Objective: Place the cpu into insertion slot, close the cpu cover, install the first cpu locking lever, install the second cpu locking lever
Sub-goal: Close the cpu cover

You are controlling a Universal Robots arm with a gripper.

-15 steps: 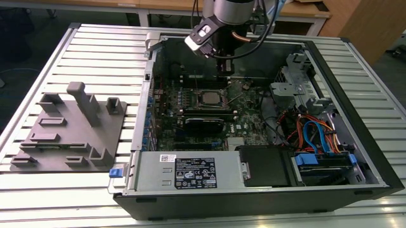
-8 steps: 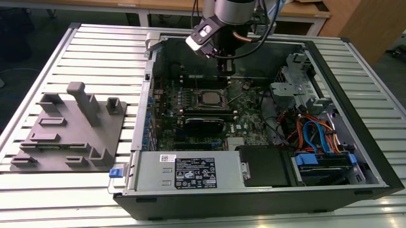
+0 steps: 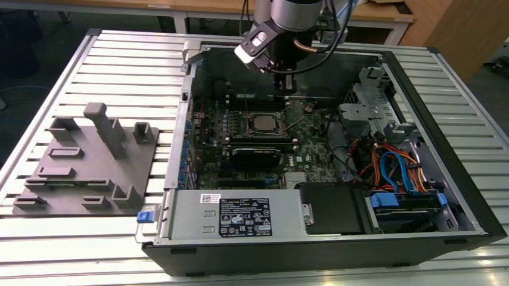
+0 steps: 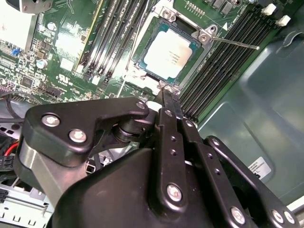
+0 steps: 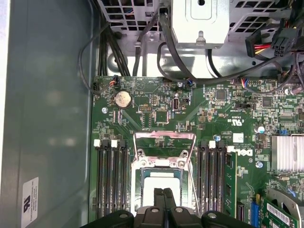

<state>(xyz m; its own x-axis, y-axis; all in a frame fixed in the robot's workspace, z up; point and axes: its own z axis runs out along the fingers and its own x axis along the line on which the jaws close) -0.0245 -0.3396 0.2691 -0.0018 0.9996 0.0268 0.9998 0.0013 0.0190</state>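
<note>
The cpu lies flat in the insertion slot, its pale metal face up; the exterior view shows the cpu mid-board. The cpu cover, a silver frame, looks tilted up from the socket, with green board showing through its window. One thin locking lever sticks out sideways, unlatched. My gripper is shut with nothing between its fingers. Its tips hover over the socket's edge, close to the chip. The gripper shows the same in the first wrist view, and the gripper hangs just behind the socket.
Black memory slots flank the socket on both sides. The case wall rises close by. Cables and a drive cage fill the exterior view's right. A grey fixture stands on the slatted table, left of the case.
</note>
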